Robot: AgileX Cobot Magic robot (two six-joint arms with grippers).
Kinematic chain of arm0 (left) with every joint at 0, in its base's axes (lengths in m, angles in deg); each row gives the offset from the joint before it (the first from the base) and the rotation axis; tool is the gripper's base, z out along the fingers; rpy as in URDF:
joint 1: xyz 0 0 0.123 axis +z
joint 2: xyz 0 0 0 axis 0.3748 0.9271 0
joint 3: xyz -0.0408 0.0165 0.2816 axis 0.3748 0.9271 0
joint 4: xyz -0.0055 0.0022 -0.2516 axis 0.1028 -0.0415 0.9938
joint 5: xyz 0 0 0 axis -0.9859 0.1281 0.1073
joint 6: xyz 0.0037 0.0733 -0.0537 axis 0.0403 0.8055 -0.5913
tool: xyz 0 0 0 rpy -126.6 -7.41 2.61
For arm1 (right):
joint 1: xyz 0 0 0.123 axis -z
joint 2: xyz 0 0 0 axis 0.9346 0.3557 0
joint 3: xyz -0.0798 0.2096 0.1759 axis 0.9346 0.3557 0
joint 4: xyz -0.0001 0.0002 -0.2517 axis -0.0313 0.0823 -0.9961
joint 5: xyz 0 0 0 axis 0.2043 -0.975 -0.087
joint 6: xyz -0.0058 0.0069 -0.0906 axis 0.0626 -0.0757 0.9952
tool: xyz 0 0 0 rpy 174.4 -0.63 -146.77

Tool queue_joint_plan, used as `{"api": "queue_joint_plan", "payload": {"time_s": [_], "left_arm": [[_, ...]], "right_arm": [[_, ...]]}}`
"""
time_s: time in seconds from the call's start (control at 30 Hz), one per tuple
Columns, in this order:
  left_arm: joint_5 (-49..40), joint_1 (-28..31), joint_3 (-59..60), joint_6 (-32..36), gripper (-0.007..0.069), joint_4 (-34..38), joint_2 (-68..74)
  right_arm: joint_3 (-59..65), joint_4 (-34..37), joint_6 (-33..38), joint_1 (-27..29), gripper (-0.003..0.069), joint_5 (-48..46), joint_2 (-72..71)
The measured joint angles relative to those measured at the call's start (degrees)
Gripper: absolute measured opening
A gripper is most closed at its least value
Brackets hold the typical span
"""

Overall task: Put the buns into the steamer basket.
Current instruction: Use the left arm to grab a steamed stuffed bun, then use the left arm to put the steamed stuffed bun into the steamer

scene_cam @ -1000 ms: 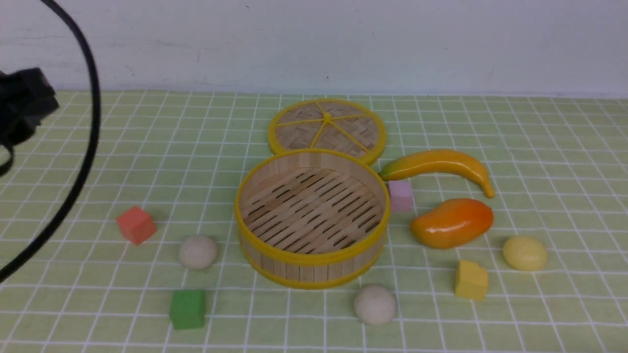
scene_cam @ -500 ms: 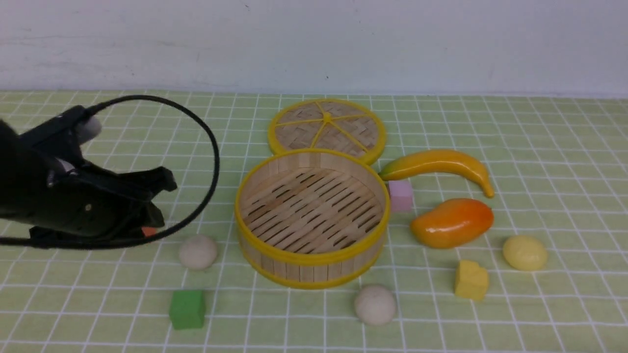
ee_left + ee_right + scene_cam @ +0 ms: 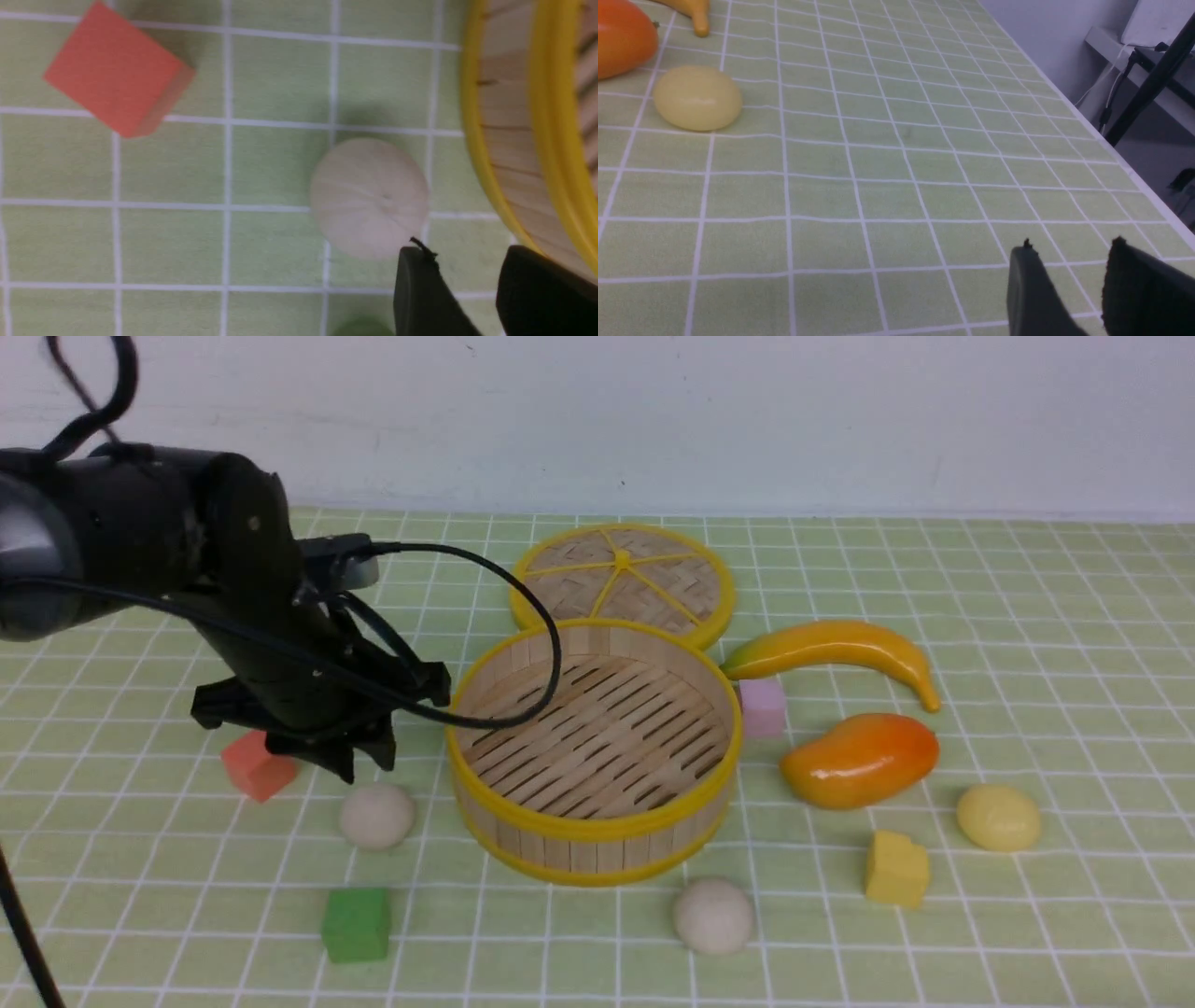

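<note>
The green-checked desk (image 3: 1027, 616) carries everything. The left arm (image 3: 168, 560) reaches over it, its left tool (image 3: 364, 765) pointing down with the jaws a moderate gap apart and nothing between them.

Just to that tool's right stands the steamer basket (image 3: 597, 826), upright and empty, mouth up. It is round, so it has no long axis, and its slats run diagonally in the front view. Its wall (image 3: 500, 140) is close beside the tool (image 3: 467, 254) in the wrist view.

An off-white bun (image 3: 376, 815) lies on the desk just below and in front of the left tool's tips. In the wrist view this bun (image 3: 369, 198) is just beyond the tips, not between them, with its creased dimple facing up. A second off-white bun (image 3: 713, 917) sits well to the right of the left tool, in front of the basket. The pale yellow bun (image 3: 998, 818) is far to its right, slightly oval, long axis lying left to right.

The right tool (image 3: 1071, 247) shows only in its wrist view, jaws apart and empty, well apart from the pale yellow bun (image 3: 697, 98).

A red cube (image 3: 257, 767) sits just left of the left tool.

Half a second earlier the left arm was higher and farther left, hiding that cube; it has swung in toward the basket. Basket and buns have not moved.
</note>
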Motion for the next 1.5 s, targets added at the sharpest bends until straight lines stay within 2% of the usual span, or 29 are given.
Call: {"api": "queue_joint_plan", "payload": {"time_s": [0.17, 0.8, 0.87, 0.93, 0.97, 1.0, 1.07, 1.3, 1.5], "left_arm": [[-1.1, 0.0, -1.5, -3.4, 0.0238, -2.2, 3.0], [1.6, 0.0, -1.6, -3.9, 0.023, -2.1, 9.3], [1.6, 0.0, -1.6, -3.9, 0.021, -2.1, 9.3], [1.2, 0.0, -1.6, -3.0, 0.0144, -2.1, 9.3], [1.1, 0.0, -1.6, -3.0, 0.0137, -2.1, 9.3], [0.3, 0.0, -1.6, -2.4, 0.007, -2.1, 9.3], [-0.5, 0.0, -1.9, -2.3, 0.0007, -2.1, 9.3], [-4.6, 0.0, -5.7, -1.3, -0.0013, -1.7, 8.0], [-8.4, 0.0, -14.4, -0.9, -0.0013, 0.2, 5.5]], "right_arm": [[0.0, 0.0, 0.0, 0.0, 0.0241, 0.0, 0.0], [0.0, 0.0, 0.0, 0.0, 0.0241, 0.0, 0.0], [0.0, 0.0, 0.0, 0.0, 0.0241, 0.0, 0.0], [0.0, 0.0, 0.0, 0.0, 0.0241, 0.0, 0.0], [0.0, 0.0, 0.0, 0.0, 0.0241, 0.0, 0.0], [0.0, 0.0, 0.0, 0.0, 0.0241, 0.0, 0.0], [0.0, 0.0, 0.0, 0.0, 0.0241, 0.0, 0.0], [0.0, 0.0, 0.0, 0.0, 0.0241, 0.0, 0.0], [0.0, 0.0, 0.0, 0.0, 0.0241, 0.0, 0.0]]}}
